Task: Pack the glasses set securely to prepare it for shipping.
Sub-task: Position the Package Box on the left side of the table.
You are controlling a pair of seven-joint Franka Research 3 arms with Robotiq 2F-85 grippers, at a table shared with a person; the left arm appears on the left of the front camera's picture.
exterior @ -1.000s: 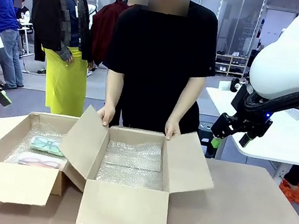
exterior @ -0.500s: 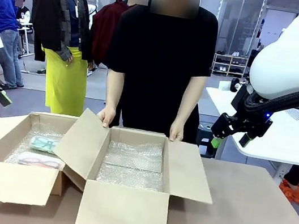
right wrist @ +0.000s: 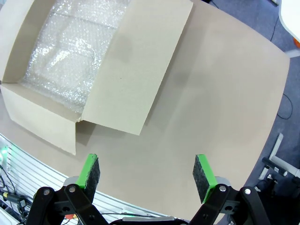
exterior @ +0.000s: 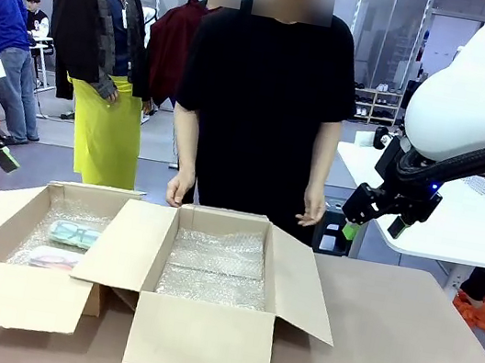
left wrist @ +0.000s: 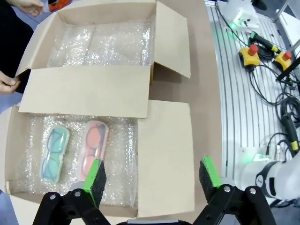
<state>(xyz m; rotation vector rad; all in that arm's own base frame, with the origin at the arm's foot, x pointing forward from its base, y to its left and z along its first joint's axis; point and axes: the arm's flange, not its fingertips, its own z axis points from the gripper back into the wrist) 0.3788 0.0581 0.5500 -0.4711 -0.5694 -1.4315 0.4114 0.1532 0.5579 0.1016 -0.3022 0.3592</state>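
Two open cardboard boxes side by side on the brown table [exterior: 399, 357], both lined with bubble wrap. Nearest the camera, the front flap of the right-hand box [exterior: 213, 274] folded down toward the robot's side; its left flap lying over the right edge of the left-hand box [exterior: 23, 243] and partly roofing that box's inside. Nothing but bubble wrap [exterior: 214, 265] inside the right-hand box.

Inside the left-hand box, on the wrap, the glasses set: the mint-green case [left wrist: 55, 153] and the pinkish-red case [left wrist: 93, 149], lying parallel, just beside each other, not quite touching. In the front view the mint-green case [exterior: 75, 234] farther from the camera, the pinkish-red case [exterior: 51, 258] nearer, its right end hidden behind the overlapping flap.

Left gripper [left wrist: 150, 177] hovering above the left-hand box, fingers spread wide and empty; one green pad [left wrist: 93, 176] overlapping the near end of the pinkish-red case in the left wrist view, well above it. Right gripper [right wrist: 146, 177] also spread wide, holding nothing, above bare table beside the right-hand box's outer flap [right wrist: 136, 65]; seen in the front view raised well clear of the table [exterior: 375, 215].

Beyond the right-hand box, a person in a black shirt [exterior: 265, 101], standing, hands [exterior: 179, 189] hanging just above the far edge, apart from the cardboard. Farther back, an open room with glass partitions and another white table [exterior: 459, 222] to the right of the box.
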